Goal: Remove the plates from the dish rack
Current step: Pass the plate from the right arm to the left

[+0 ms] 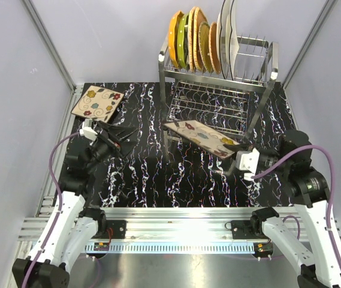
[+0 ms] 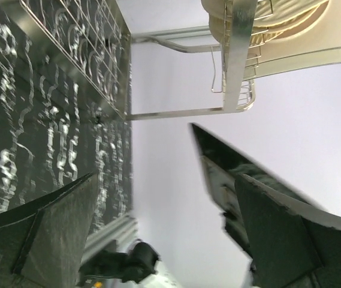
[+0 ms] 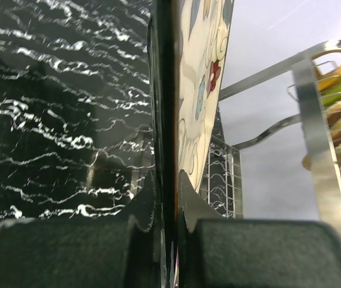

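Top view: right fingers (image 1: 240, 147) pinch a corner of the tilted square beige floral plate (image 1: 200, 137), held just in front of the tall steel-wire dish rack (image 1: 218, 78). Left wrist: left fingers (image 2: 56, 240) apart, empty. Right wrist: the grip is on a thin edge only; the plate could slip and strike the rack.

The dish rack (image 1: 209, 105) is parked at 1 o'clock on the table (image 1: 152, 174), with upright plates (image 1: 197, 39) slotted in its top tier. A flat plate (image 1: 97, 102) is laid at 10 o'clock, the left gripper (image 1: 125, 135) just before it. A tilted plate (image 1: 200, 137) is held in the right gripper (image 1: 239, 146), right before the lower tier.
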`<action>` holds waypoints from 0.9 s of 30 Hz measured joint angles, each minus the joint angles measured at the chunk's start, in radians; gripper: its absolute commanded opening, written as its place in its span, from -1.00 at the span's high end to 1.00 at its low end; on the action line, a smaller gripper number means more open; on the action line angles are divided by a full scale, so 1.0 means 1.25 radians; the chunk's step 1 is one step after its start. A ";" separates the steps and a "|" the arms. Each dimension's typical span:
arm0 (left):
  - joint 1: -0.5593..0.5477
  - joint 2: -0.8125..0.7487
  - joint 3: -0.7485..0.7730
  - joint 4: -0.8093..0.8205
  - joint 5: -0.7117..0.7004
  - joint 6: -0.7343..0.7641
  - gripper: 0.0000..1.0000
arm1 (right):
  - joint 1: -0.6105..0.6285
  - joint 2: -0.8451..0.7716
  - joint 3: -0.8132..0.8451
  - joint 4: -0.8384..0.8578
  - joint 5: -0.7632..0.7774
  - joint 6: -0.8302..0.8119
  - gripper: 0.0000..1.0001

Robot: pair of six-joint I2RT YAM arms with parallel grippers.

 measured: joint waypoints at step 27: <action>-0.321 0.291 0.200 -0.091 -0.077 -0.077 -0.98 | 0.005 0.007 -0.089 -0.164 -0.067 -0.461 1.00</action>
